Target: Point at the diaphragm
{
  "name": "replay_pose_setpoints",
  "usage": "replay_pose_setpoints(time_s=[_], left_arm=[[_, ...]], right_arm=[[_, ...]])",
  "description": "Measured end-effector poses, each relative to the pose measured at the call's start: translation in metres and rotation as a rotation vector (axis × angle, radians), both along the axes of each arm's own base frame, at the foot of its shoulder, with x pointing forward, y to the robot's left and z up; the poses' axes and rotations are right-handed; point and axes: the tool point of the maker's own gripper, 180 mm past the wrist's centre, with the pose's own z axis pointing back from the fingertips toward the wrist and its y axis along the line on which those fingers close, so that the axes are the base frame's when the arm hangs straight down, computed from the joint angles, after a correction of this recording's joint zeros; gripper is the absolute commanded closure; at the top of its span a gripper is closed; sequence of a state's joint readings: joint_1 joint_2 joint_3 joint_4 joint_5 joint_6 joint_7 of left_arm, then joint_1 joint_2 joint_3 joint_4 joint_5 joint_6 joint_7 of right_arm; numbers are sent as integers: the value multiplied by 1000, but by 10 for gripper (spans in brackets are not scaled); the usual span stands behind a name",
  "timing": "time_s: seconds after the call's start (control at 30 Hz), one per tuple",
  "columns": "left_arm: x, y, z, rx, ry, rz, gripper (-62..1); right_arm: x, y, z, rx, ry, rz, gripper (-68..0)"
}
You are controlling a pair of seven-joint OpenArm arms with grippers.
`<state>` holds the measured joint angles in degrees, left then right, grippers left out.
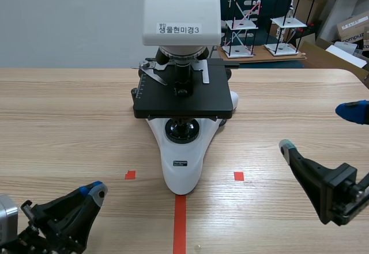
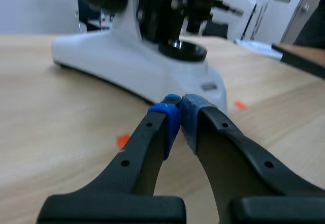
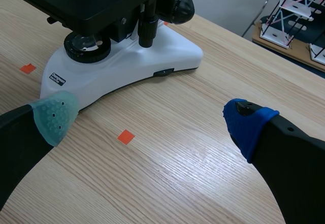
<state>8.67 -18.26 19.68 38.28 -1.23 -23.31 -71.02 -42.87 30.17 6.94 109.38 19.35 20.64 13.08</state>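
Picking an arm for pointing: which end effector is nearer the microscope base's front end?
Left. The left end effector, shut, sits left of the base; the right end effector, open, is farther off to its right.

Table (image 1: 69, 121) is left free either side of the microscope (image 1: 181, 167). Its base lens (image 1: 182, 130) is overhung by the stage (image 1: 173, 101).

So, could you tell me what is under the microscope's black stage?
A round black light port on the white base shows; black parts fixed beneath the stage show too.
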Motion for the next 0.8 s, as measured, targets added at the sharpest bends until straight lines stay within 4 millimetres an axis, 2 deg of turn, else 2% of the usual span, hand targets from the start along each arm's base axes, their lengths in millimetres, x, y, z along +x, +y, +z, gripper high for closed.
replay_pose_setpoints(time_s=[0.3, 0.8], left_arm=[[20, -37, 5, -56, -79, 24, -43], [40, -53, 19, -90, -147, -4, -42]], right_arm=[[0, 0, 1, 3, -5, 1, -634], [0, 0, 1, 3, -6, 1, -634]])
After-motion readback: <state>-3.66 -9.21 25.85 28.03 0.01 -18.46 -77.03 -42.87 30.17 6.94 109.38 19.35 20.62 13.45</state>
